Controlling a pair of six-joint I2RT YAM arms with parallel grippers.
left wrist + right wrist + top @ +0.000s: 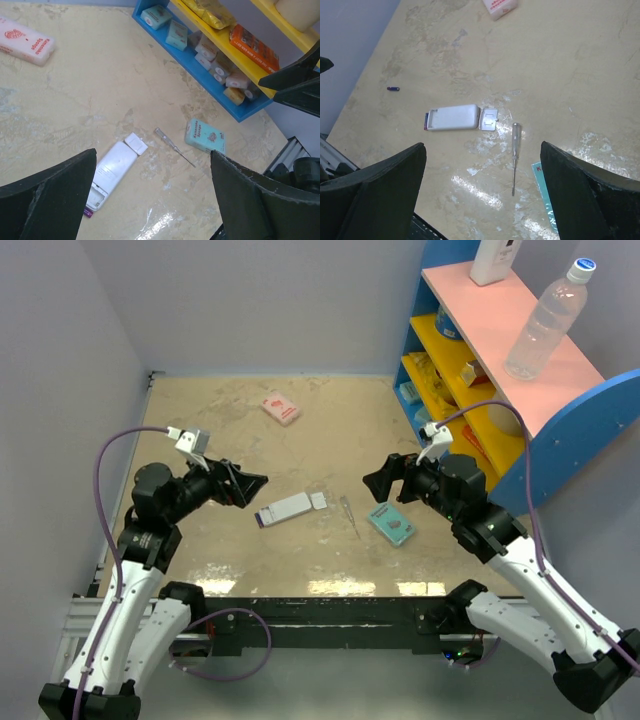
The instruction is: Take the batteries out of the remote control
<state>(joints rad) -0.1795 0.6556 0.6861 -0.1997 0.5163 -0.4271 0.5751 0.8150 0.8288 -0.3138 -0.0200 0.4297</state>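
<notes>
The white remote control point(285, 509) lies back-up at the table's middle, its open compartment point(98, 196) showing no batteries that I can make out. Its detached cover point(489, 120) rests at its other end. A small dark purple cylinder point(393, 89), perhaps a battery, lies apart, farther from the cover than the remote. My left gripper point(250, 485) hovers open just left of the remote, nothing between its fingers point(55, 195). My right gripper point(380, 480) hovers open to the right of it, also with nothing held; its fingers point(590, 190) frame the remote and screwdriver.
A thin screwdriver point(349, 515) lies right of the cover, and a teal sponge box point(391, 523) beyond it. A pink packet point(280, 408) sits at the back. A blue and yellow shelf point(450, 370) with packets and a bottle point(545, 320) stands at the right.
</notes>
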